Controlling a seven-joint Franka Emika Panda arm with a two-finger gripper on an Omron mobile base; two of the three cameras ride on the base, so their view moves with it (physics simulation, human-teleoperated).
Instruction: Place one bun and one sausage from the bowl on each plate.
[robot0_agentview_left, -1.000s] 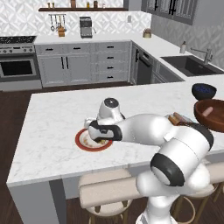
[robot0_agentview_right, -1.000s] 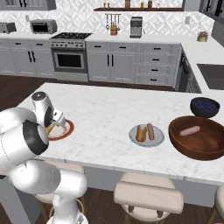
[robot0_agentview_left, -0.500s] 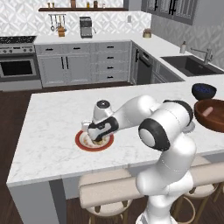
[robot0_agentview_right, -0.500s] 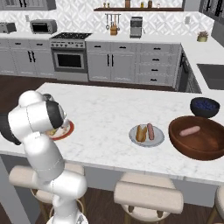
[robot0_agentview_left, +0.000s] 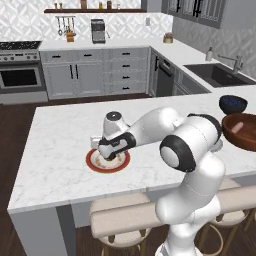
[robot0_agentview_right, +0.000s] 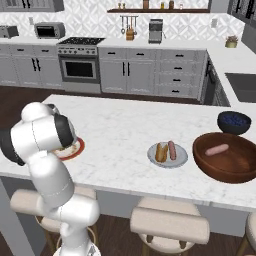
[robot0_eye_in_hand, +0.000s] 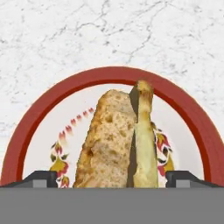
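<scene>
On red-rimmed plate (robot0_eye_in_hand: 39, 118): 1 bun (robot0_eye_in_hand: 109, 140) | hand (robot0_eye_in_hand: 112, 178) spread | bowl (robot0_agentview_right: 227, 157): 1 sausage (robot0_agentview_right: 216, 149)

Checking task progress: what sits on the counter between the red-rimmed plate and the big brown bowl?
In the right base view, the grey plate, holding a bun and a sausage, lies between the red-rimmed plate and the bowl.

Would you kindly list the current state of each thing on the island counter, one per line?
Red-rimmed white plate: holds a bun, no sausage.
Split tan bun: lying on that plate, between the open fingertips.
Gripper: open, just above the bun.
Plain light grey plate: holds a bun and a sausage.
Large reddish-brown bowl: one sausage inside.
Small dark blue bowl: upright.
</scene>
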